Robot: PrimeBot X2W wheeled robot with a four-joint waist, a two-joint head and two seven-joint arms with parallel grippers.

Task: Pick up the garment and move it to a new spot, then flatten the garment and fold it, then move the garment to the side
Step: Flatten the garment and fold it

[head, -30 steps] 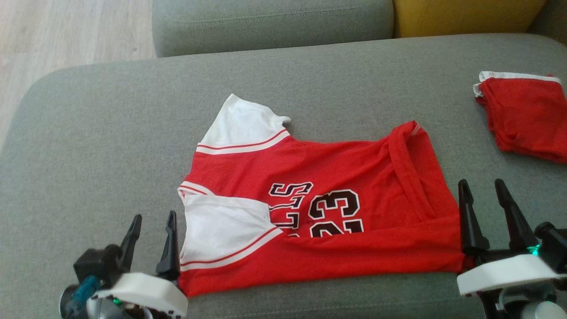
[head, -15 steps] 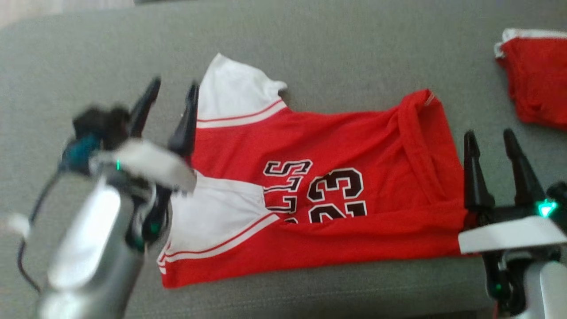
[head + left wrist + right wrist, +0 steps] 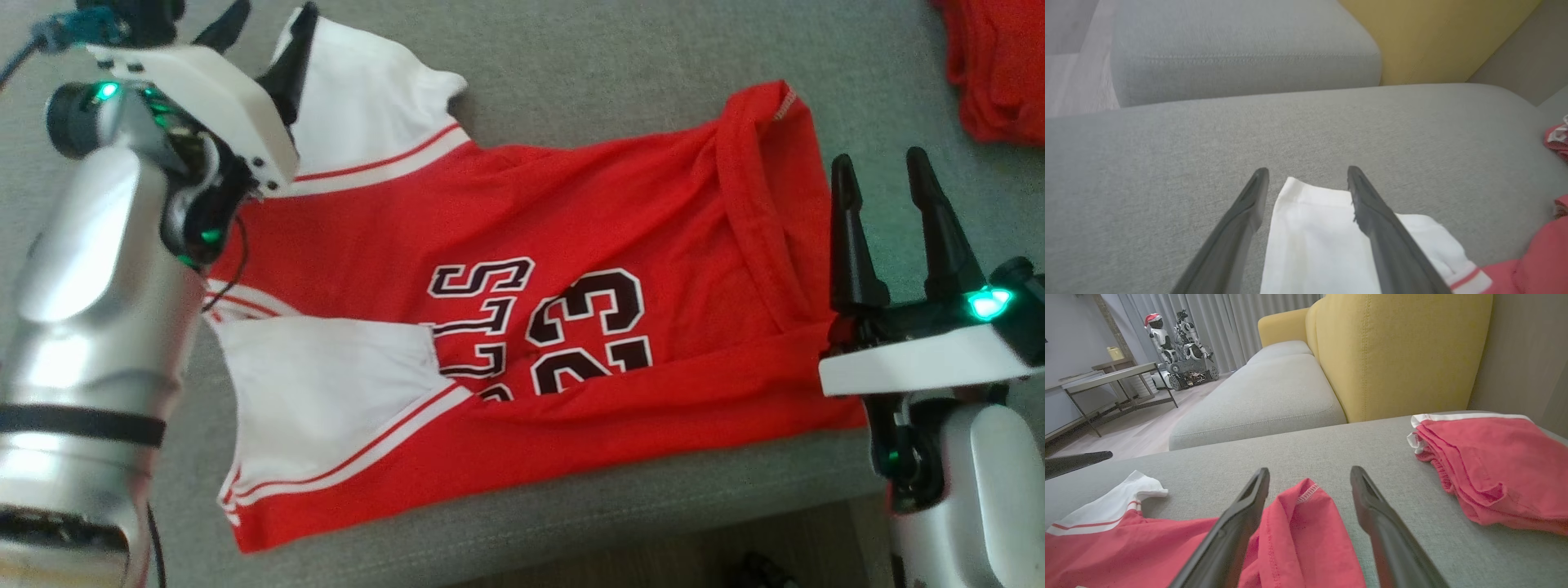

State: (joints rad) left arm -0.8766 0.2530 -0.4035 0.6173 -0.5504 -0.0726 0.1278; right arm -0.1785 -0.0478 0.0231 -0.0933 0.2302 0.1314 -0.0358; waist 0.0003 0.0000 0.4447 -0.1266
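A grey sofa (image 3: pixel 1257 396) with yellow backrest (image 3: pixel 1400 351), pale wood floor (image 3: pixel 1133 435), grey curtains (image 3: pixel 1229 318).

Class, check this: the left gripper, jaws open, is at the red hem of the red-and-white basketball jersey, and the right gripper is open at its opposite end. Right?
One error: the left gripper, jaws open, is at the white sleeve of the red-and-white basketball jersey, not its red hem; the left wrist view shows this. The right gripper is open at the opposite end.

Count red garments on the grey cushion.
2. The red-and-white 23 jersey lies on the cushion; a folded red garment with white trim sits to its right, apart. Others may lie outside the views.
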